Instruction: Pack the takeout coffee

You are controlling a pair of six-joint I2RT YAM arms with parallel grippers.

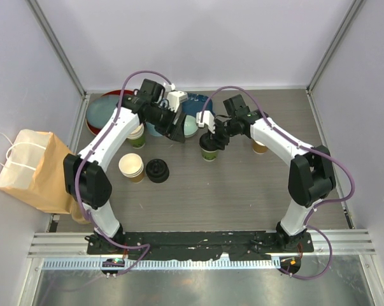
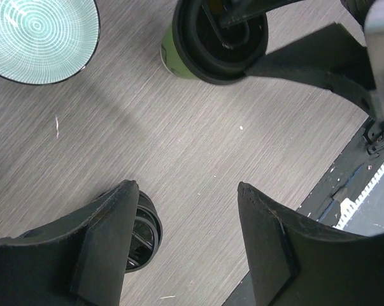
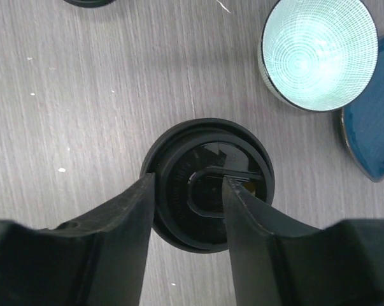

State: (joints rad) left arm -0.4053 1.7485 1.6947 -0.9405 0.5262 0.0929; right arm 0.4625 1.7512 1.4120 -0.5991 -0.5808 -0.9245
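Our left gripper point(image 2: 185, 191) hangs spread wide over the grey wood-grain table point(image 1: 230, 191), pinching nothing. In the top view, at its 4 o'clock, the green-walled paper cup with a round black plastic lid point(image 3: 204, 156) stands upright beneath our right gripper point(image 3: 186, 182), whose fingers are parted over the lid. A brown-walled paper cup point(image 1: 260, 146) stands at 3 o'clock; the table stretches toward 6.

Bright, even light falls from above; my arms point(image 1: 115, 137) cast soft shadows on the table point(image 2: 198, 146). My fingers point(image 3: 115, 242) blur near the lens, while the tabletop is sharp.
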